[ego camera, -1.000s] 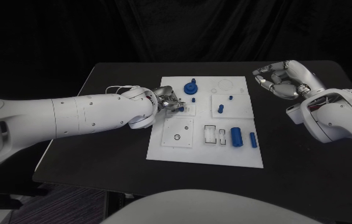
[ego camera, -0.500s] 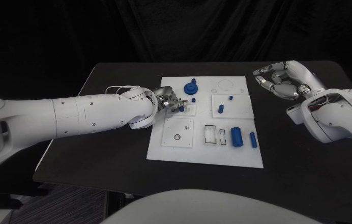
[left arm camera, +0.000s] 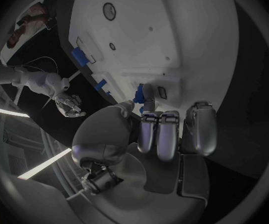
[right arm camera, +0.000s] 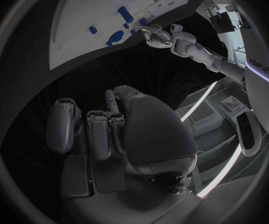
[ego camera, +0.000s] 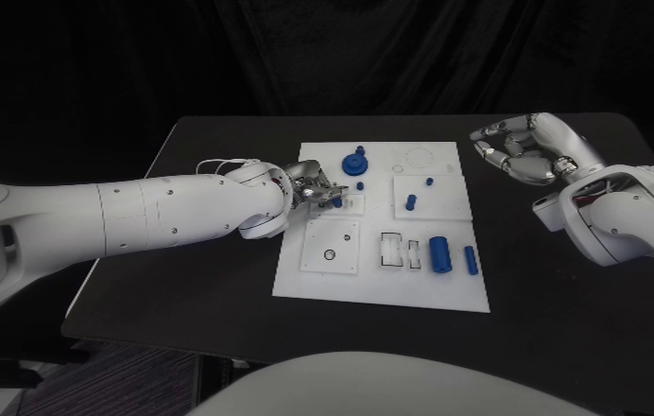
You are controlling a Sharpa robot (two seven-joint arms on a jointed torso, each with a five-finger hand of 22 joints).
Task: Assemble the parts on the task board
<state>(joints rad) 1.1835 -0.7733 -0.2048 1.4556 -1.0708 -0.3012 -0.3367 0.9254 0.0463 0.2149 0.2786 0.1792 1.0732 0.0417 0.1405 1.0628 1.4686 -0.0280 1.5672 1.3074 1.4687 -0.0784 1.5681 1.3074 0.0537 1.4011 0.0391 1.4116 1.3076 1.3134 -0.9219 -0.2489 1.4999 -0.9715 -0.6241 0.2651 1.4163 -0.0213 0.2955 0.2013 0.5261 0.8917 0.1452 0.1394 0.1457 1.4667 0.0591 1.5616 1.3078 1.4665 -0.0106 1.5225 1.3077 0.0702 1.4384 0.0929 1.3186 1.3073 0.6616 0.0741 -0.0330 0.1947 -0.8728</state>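
Step in hand: seating a part. The left hand (ego camera: 308,189) pinches a small blue part (left arm camera: 138,91) at the task board (ego camera: 314,279), over its left middle square. Next move — judged: align and press it into its socket. The right hand (ego camera: 531,149) hovers off the board above the desk (ego camera: 204,151), fingers curled, holding nothing. A blue cylinder (ego camera: 438,253) lies near the board's front — loose.

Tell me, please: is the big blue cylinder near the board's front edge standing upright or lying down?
Lying down. In the head view the big blue cylinder rests on its side on the task board, its length running front to back.
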